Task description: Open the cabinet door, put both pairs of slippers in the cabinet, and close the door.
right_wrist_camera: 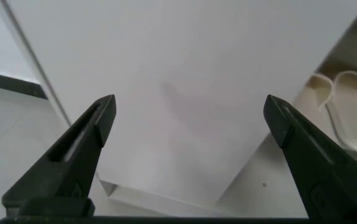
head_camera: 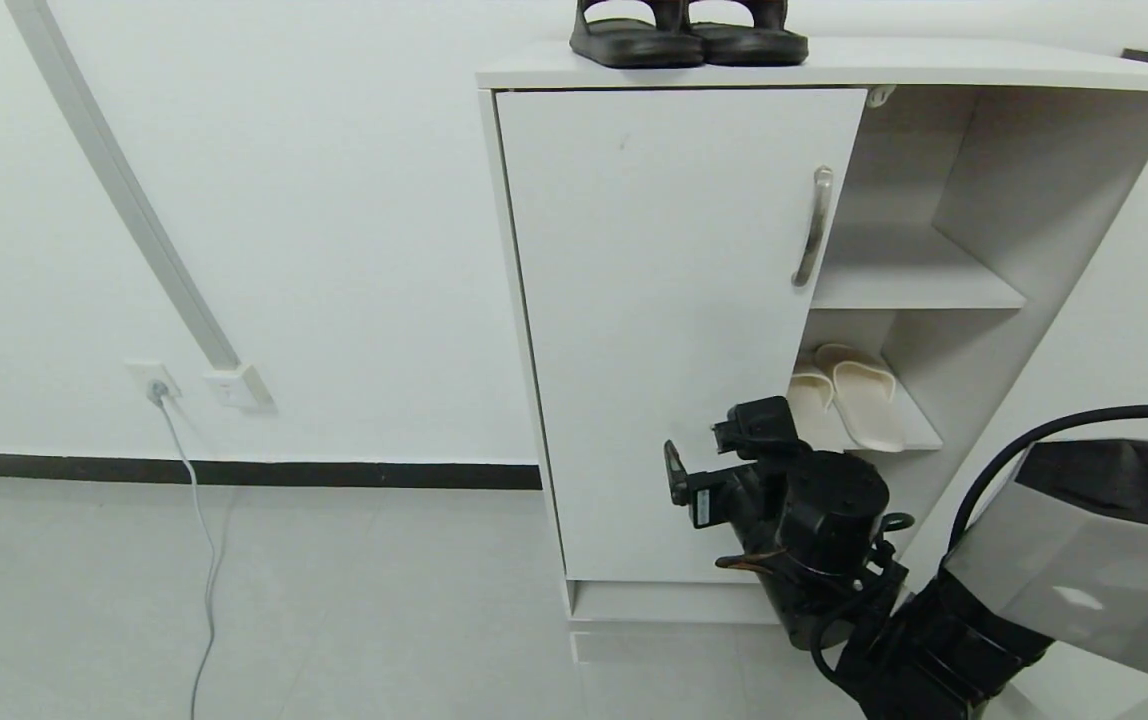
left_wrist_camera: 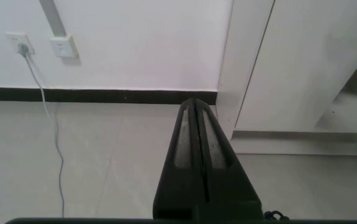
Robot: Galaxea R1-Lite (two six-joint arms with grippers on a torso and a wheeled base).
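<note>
Head view, cabinet [head_camera: 934,65]: one white cabinet is standing in the right half of the frame.
Doors: two; one closed door [head_camera: 674,330] is sitting at centre, and one open door [head_camera: 1134,300] is hanging at the right edge.
Handle [head_camera: 813,226]: one metal bar is running upright along the closed door's right edge.
Black slippers [head_camera: 686,38]: one pair, two shoes, is sitting side by side on the cabinet's top at upper centre.
Cream slippers [head_camera: 849,395]: one pair, two shoes, is lying side by side inside the open compartment, right of centre, on the lower shelf [head_camera: 919,435] of two.
Right gripper [right_wrist_camera: 190,106]: its two fingers are standing wide apart, gripping nothing and facing the closed door's lower part.
Left gripper [left_wrist_camera: 195,109]: its two fingers are pressing together, gripping nothing, hovering above the floor near the cabinet's base.
Wall sockets [head_camera: 152,380]: two are sitting at centre left; one cable [head_camera: 196,500] is hanging from the left one to the floor.
</note>
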